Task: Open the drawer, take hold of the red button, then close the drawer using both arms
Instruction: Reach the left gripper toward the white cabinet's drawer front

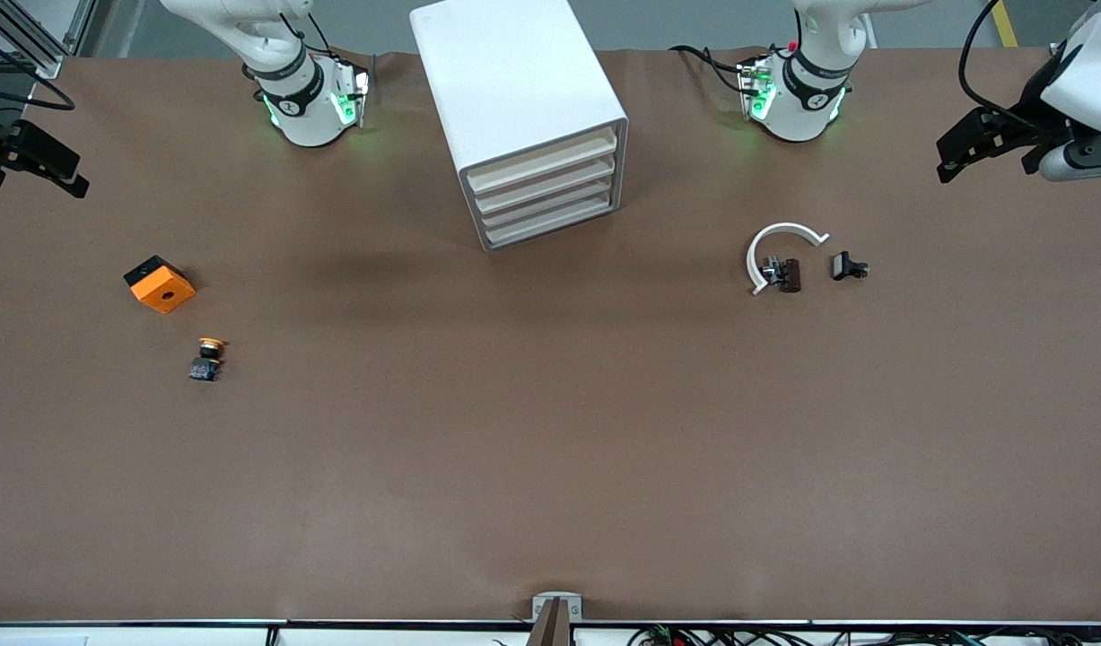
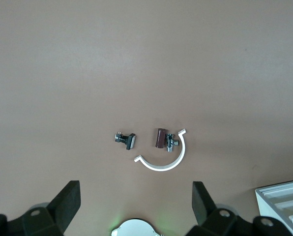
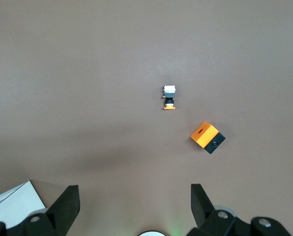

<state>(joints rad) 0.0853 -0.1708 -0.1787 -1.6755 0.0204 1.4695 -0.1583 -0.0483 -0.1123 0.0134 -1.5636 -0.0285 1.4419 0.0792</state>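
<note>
The white drawer cabinet (image 1: 523, 108) stands at the table's middle, between the arm bases, and all of its drawers (image 1: 546, 188) are shut. The red-capped button is hidden. My left gripper (image 1: 985, 144) hangs open and empty high over the left arm's end of the table; its wrist view shows its own fingers spread wide (image 2: 136, 196) and a corner of the cabinet (image 2: 284, 201). My right gripper (image 1: 34, 160) hangs open and empty high over the right arm's end, fingers spread in its own view (image 3: 135, 196), with a cabinet corner (image 3: 14, 204) in sight.
An orange cube (image 1: 160, 283) (image 3: 207, 137) and a yellow-orange-capped button (image 1: 207, 357) (image 3: 169, 97) lie toward the right arm's end. A white C-shaped ring (image 1: 779, 235) (image 2: 168, 162), a brown part (image 1: 788, 274) (image 2: 160, 138) and a black clip (image 1: 846, 266) (image 2: 126, 139) lie toward the left arm's end.
</note>
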